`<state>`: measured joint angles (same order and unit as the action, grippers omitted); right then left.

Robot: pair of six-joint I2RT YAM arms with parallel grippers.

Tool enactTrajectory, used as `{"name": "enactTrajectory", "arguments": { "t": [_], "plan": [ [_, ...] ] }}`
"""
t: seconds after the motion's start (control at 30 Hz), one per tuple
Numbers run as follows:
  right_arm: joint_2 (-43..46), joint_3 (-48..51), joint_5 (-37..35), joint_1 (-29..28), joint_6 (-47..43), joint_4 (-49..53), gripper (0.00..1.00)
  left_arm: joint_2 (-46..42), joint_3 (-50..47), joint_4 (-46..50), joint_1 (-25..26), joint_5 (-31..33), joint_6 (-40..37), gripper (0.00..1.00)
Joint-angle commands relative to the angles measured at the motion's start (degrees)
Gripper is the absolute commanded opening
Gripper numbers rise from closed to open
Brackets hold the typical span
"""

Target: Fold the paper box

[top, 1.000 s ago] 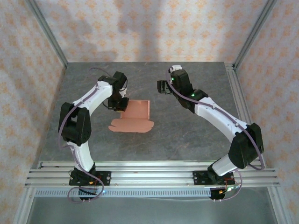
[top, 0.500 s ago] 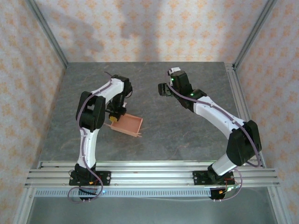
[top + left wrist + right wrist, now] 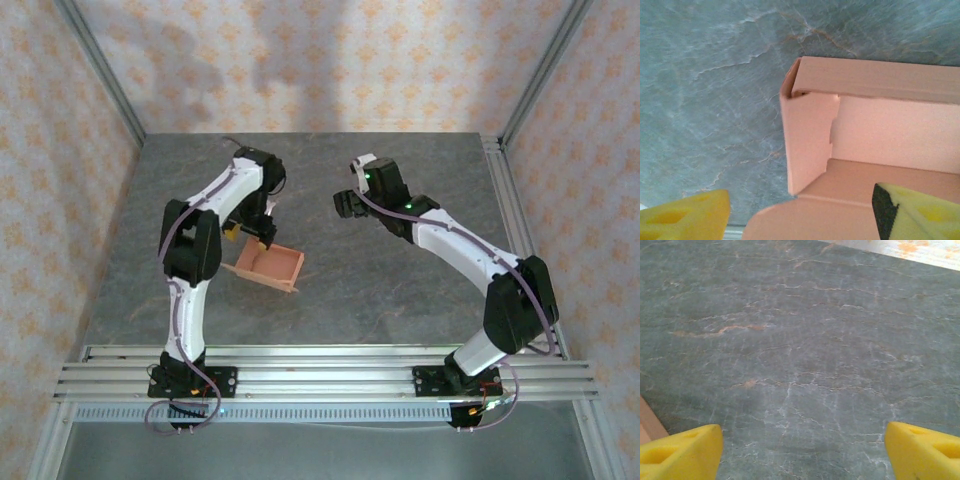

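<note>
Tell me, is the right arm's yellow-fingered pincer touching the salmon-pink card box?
Apart. The top view shows bare grey stone-look table between the right arm's yellow-fingered pincer and the salmon-pink card box.

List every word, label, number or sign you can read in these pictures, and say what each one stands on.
No readable text anywhere.
The salmon-pink card paper box: plain card, no print.
The orange-patterned wallpaper: ornaments only, no letters.
The grey marbled table top: veins only.
The white-and-black robot arms: any marking is too small to read.
</note>
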<state>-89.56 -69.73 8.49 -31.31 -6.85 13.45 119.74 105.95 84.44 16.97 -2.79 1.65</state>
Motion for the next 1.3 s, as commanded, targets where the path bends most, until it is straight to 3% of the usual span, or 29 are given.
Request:
{"name": "enactTrajectory", "arguments": {
  "t": [0.0,0.2,0.3,0.5,0.67,0.83,1.0,1.27],
  "plan": [
    [-2.1,-1.5,5.4,0.0,-2.8,0.8,0.84,-7.8,0.8,-1.7,-0.9,-0.1,1.9,0.78],
    [-5.7,-3.0,5.5,-3.2,-5.8,2.6,0.86,-16.6,-3.2,-13.0,-5.7,3.0,10.5,0.83],
    [-7.8,-3.7,5.6,-5.6,-6.2,2.6,0.87,-20.2,-5.5,-17.8,-7.2,4.8,11.8,0.92],
    [-14.7,-7.6,5.7,-11.6,-5.8,2.6,0.87,-30.9,-12.3,-28.0,-7.7,7.3,12.1,0.94],
    [-20.9,-12.6,8.6,-13.7,-2.1,2.6,0.87,-42.7,-22.3,-40.0,-7.7,2.3,10.2,0.94],
    [-27.6,-18.8,11.9,-14.4,-0.1,3.1,0.86,-50.8,-28.0,-45.4,-7.7,-5.5,6.3,0.98],
    [-33.6,-24.8,12.0,-16.0,-0.2,4.9,0.85,-54.7,-29.1,-43.4,-7.7,-11.7,3.1,0.99],
    [-39.6,-29.9,5.0,-16.1,-5.7,7.8,0.85,-58.9,-31.4,-41.5,-7.7,-13.3,1.9,1.00]
  ]
}}
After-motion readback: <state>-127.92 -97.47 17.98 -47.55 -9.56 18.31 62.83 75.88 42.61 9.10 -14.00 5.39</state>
